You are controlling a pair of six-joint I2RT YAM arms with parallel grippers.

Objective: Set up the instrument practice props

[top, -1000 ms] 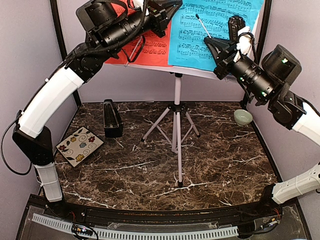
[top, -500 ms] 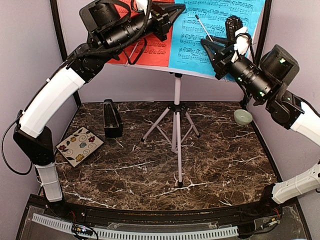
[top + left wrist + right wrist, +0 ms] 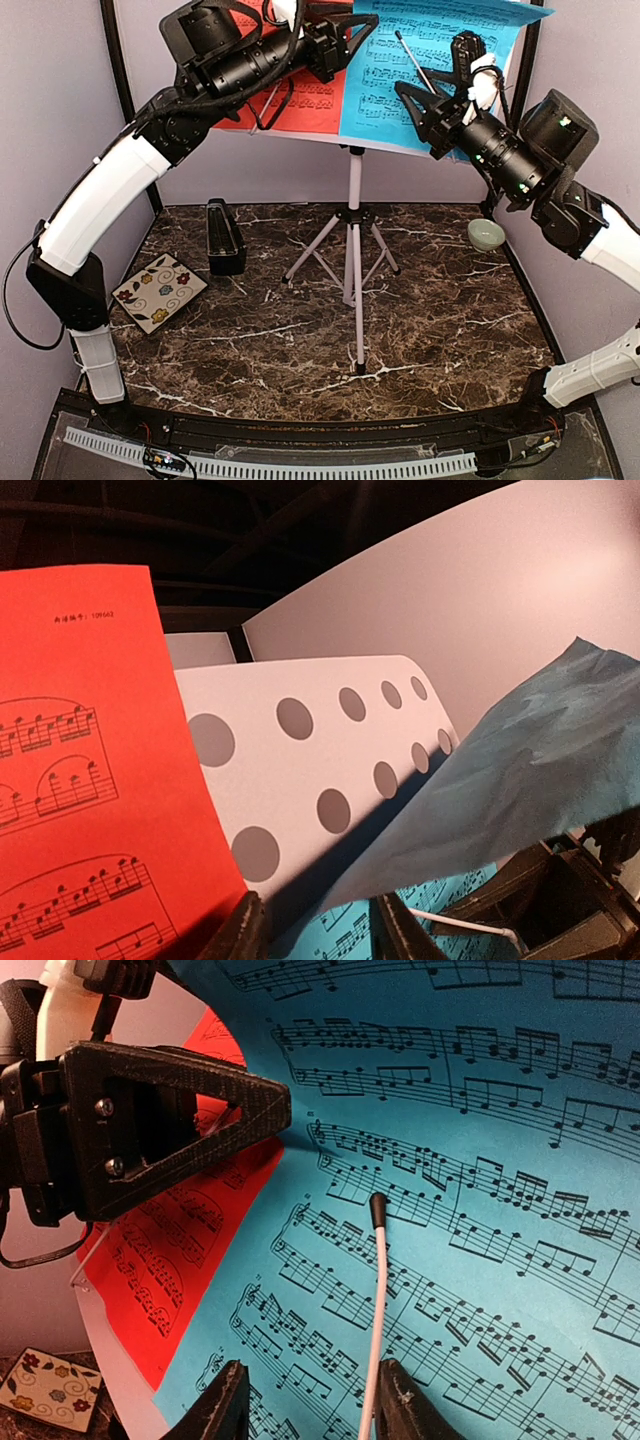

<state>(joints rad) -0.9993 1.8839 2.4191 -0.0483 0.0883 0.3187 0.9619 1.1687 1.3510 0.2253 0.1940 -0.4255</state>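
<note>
The white perforated music stand stands on its tripod at the middle of the table. Its desk carries a red sheet and a blue sheet. The blue sheet's top curls forward off the desk. My left gripper is open at the seam between the two sheets. My right gripper is open just in front of the blue sheet, beside the stand's thin white page-holder rod. The black metronome stands on the table at the left.
A floral tile lies near the left arm's base. A small pale green bowl sits at the back right. Tripod legs spread toward the table's middle. Both arms reach high over the stand's desk, close to each other.
Both grippers have gone from shut to open. The blue sheet's top edge has flopped forward and its upper right corner now shows.
</note>
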